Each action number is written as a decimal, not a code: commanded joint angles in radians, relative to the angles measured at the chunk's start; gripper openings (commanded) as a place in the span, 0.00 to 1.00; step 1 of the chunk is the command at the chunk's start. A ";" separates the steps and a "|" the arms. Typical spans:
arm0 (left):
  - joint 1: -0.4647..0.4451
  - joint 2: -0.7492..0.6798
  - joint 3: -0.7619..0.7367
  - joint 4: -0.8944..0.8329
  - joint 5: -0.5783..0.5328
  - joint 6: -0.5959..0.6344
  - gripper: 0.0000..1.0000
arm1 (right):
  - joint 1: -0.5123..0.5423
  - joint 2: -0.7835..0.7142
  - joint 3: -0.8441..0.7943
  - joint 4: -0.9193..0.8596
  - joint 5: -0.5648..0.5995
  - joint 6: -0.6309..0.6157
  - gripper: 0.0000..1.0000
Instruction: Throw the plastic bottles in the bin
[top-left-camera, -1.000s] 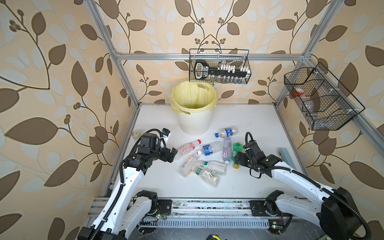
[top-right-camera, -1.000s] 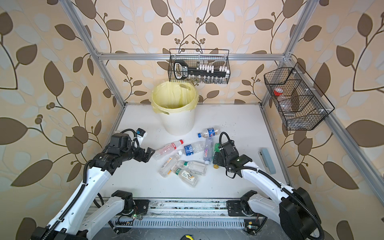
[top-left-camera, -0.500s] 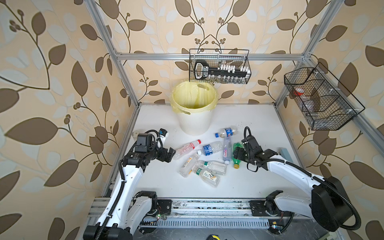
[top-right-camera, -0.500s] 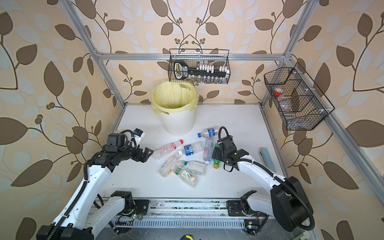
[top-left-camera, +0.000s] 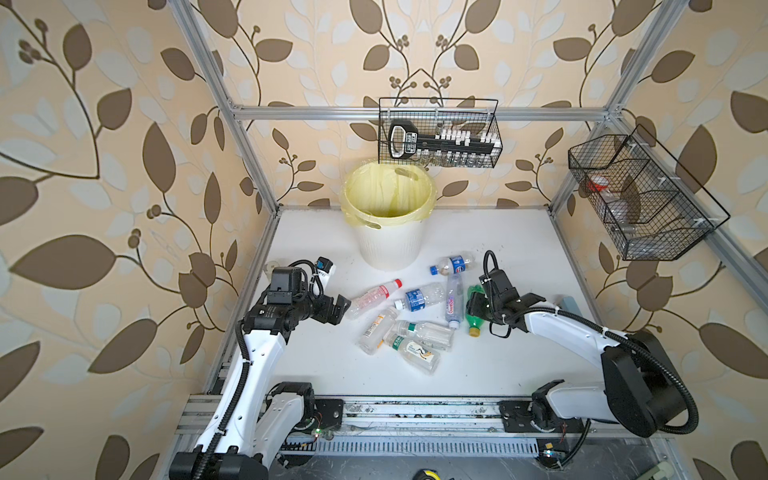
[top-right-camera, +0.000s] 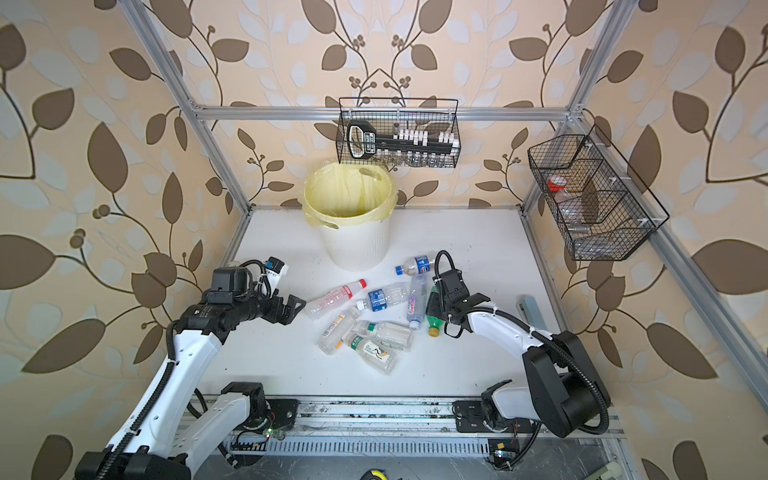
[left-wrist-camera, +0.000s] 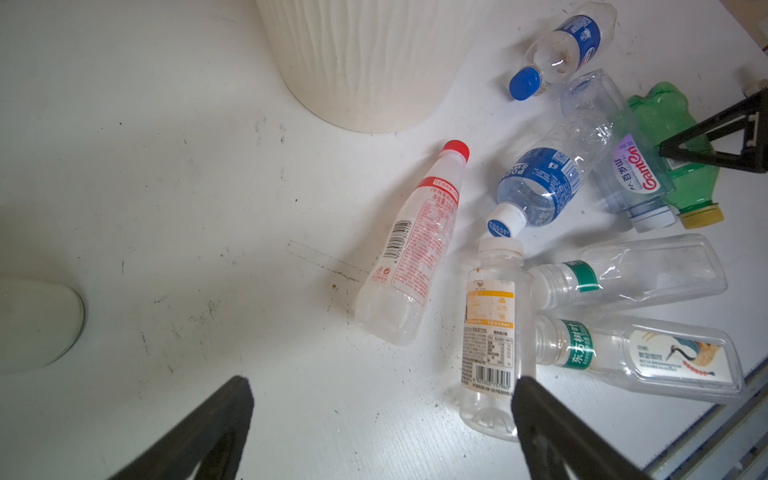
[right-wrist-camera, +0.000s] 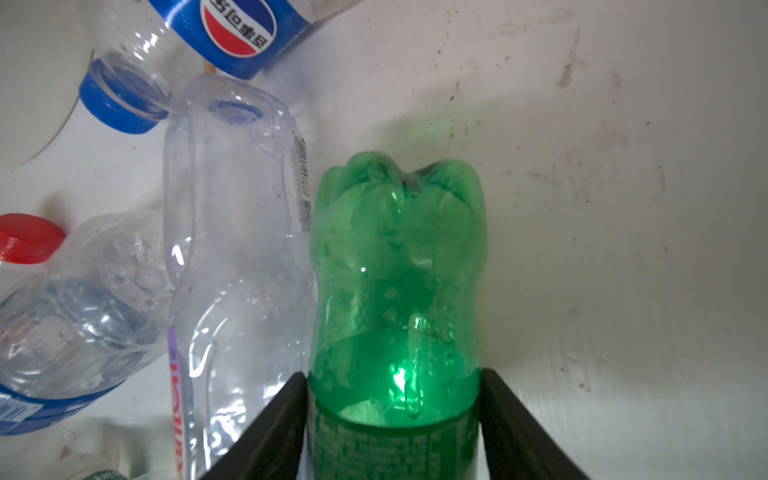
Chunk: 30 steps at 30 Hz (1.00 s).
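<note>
Several plastic bottles lie in a heap on the white table in front of the bin (top-left-camera: 388, 245), a ribbed cream basket with a yellow liner. My right gripper (top-left-camera: 473, 306) is shut on the green bottle (right-wrist-camera: 395, 270), its jaws pressed against both sides near the label; the bottle's yellow cap (top-left-camera: 475, 331) points toward the table's front. The bottle still rests on the table beside a clear Ganten bottle (top-left-camera: 454, 299). My left gripper (top-left-camera: 338, 309) stands open and empty just left of the red-capped bottle (top-left-camera: 374, 293). In the left wrist view that gripper (left-wrist-camera: 380, 386) hovers over bare table next to an orange-label bottle (left-wrist-camera: 488, 332).
A black wire basket (top-left-camera: 440, 133) hangs above the bin, and another (top-left-camera: 640, 199) hangs on the right wall. A white jar (left-wrist-camera: 37, 324) sits by the left table edge. A grey-blue block (top-left-camera: 567, 301) lies behind the right arm. Metal frame posts bound the table.
The right gripper has slid along the green bottle away from the front edge and its jaws have narrowed onto it. The left arm has barely shifted, its gripper staying wide open.
</note>
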 joint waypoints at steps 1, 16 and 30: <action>0.010 -0.014 -0.010 0.007 0.039 0.019 0.99 | -0.010 0.014 0.010 0.010 -0.015 -0.003 0.62; 0.040 -0.015 -0.014 0.012 0.055 0.013 0.99 | -0.017 -0.124 -0.123 0.040 -0.048 0.028 0.54; 0.059 -0.025 -0.008 0.020 0.077 -0.013 0.99 | 0.007 -0.488 -0.220 0.014 -0.046 0.091 0.52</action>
